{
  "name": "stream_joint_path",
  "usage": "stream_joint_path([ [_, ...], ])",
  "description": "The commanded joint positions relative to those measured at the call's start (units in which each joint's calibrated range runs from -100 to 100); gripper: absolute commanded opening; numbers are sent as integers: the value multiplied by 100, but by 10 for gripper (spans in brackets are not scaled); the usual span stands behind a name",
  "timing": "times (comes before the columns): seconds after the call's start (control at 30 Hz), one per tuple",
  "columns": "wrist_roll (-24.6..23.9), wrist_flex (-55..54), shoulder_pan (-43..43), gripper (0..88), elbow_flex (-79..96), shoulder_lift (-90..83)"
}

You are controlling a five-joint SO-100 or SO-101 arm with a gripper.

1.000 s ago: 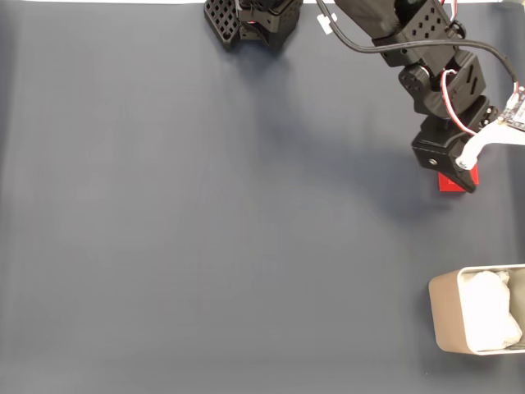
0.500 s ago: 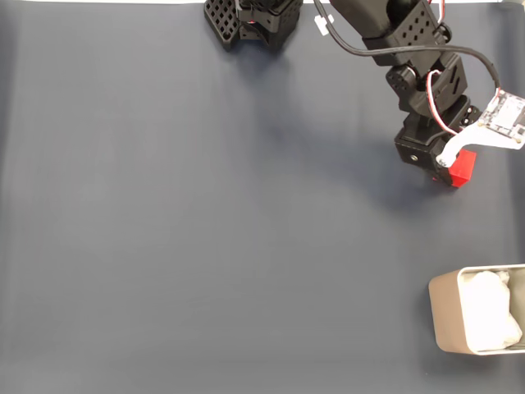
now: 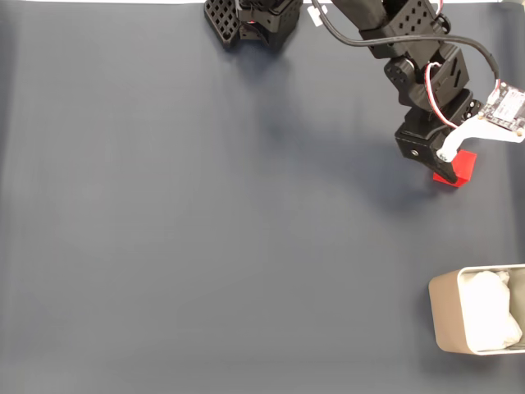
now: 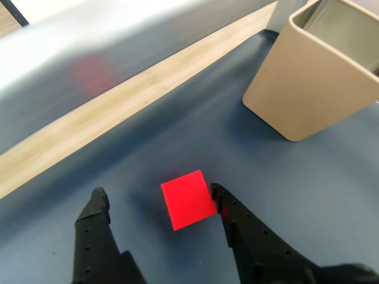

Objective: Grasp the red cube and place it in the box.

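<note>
One red cube [image 4: 188, 199] is sitting between my spread claw [image 4: 159, 197] fingers — touching the right one, well apart from the left.

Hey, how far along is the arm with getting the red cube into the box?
Early. Done: the open gripper is at the red cube, one finger against its side. In hand: nothing, the cube lies on the mat. Left: closing, lifting, carrying it to the box.

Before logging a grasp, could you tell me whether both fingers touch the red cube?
No: the wrist view shows the left finger apart from the red cube.
</note>
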Motion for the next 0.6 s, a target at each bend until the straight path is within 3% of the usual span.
stream_joint_path([
  [0.0, 29, -37, -64, 398, 73, -403],
  [0.57, 49, -70, -64, 390, 128, -342],
])
